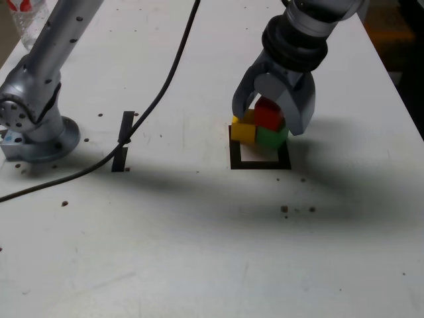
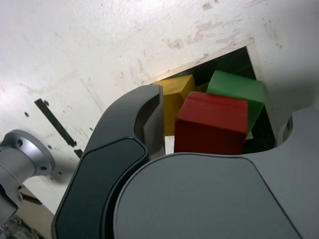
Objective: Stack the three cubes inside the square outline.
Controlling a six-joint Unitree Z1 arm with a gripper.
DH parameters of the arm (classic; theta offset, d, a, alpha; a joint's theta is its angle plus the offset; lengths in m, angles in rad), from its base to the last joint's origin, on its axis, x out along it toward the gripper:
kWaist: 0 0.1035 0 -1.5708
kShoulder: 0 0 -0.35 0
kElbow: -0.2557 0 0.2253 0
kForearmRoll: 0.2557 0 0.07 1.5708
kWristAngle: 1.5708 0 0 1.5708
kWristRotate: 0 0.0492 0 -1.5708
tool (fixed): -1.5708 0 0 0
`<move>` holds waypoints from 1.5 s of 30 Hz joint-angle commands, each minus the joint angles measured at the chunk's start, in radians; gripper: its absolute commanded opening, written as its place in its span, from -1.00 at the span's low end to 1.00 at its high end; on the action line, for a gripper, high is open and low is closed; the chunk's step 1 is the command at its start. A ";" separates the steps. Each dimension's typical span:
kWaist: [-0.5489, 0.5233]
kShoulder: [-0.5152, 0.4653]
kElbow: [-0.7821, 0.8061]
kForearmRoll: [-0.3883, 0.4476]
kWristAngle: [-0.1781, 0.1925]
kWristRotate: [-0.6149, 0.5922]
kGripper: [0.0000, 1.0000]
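Observation:
The square outline (image 1: 260, 164) of black tape lies mid-table in the exterior view. In its far half, the yellow cube (image 1: 243, 132) and green cube (image 1: 272, 137) sit side by side, and the red cube (image 1: 268, 114) rests on top, mostly over the green one. My gripper (image 1: 269, 119) hangs over the pile, open, one finger on each side of the red cube. In the wrist view, the red cube (image 2: 212, 124) lies between the fingers (image 2: 144, 119), with a thin gap on the left and a wider one on the right. The yellow cube (image 2: 174, 94), green cube (image 2: 237, 87) and outline (image 2: 234, 59) lie beyond it.
The arm's base (image 1: 33, 129) stands at the exterior view's left, and a black cable (image 1: 165, 73) runs across the table from it. Two short black tape strips (image 1: 124, 140) lie near the cable. A clear bottle (image 1: 30, 20) stands at the far left corner. The table's edge runs down the right.

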 commanded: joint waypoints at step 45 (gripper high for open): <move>-0.151 -0.209 0.048 0.100 -0.043 -0.178 -0.70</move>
